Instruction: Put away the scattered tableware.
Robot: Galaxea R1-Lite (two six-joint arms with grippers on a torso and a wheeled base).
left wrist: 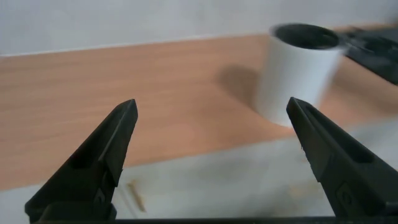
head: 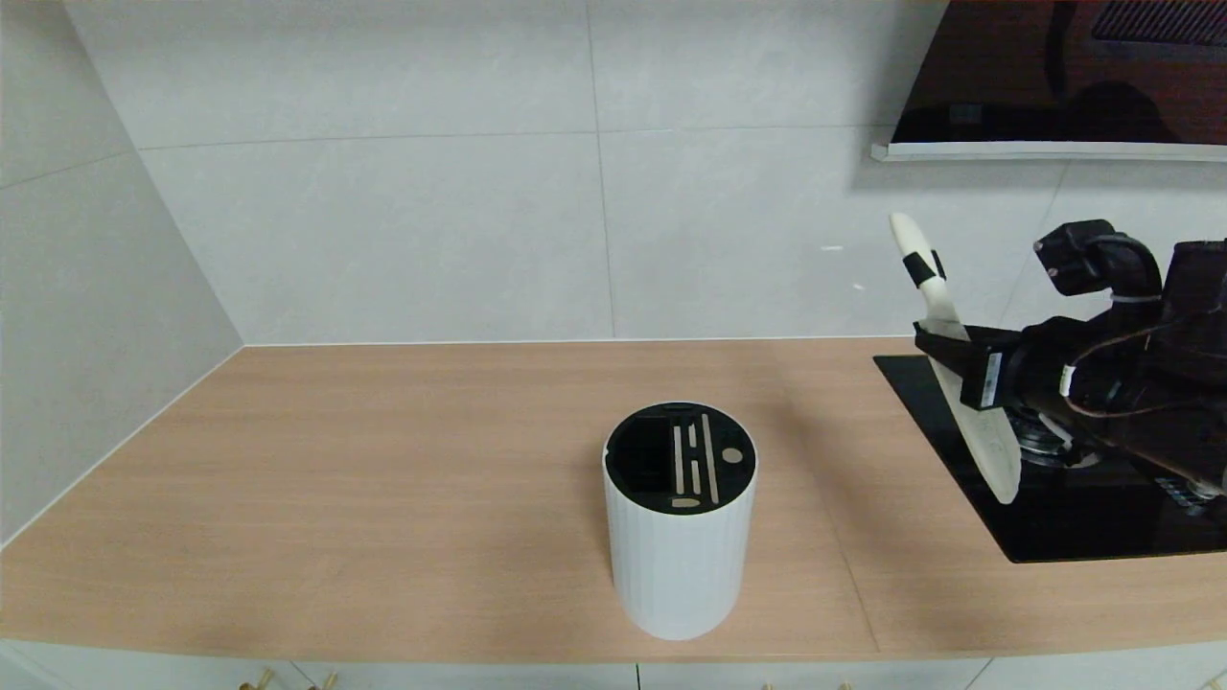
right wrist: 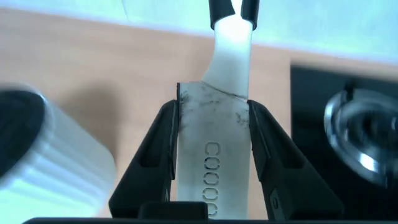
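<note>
Right tool (right wrist: 213,109) clamped one white knife (head: 993,450) over the hob (head: 1054,522). Left tool (left wrist: 211,106) gaped wide. One slotted holder (head: 679,561) stood by the table (head: 383,460) near edge; open room left.

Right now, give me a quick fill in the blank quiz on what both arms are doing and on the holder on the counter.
1. The right gripper has its jaws shut on a white ____.
2. The left gripper has its jaws ____.
3. The white holder has a slotted top coloured ____.
Missing words: knife; open; black.
</note>
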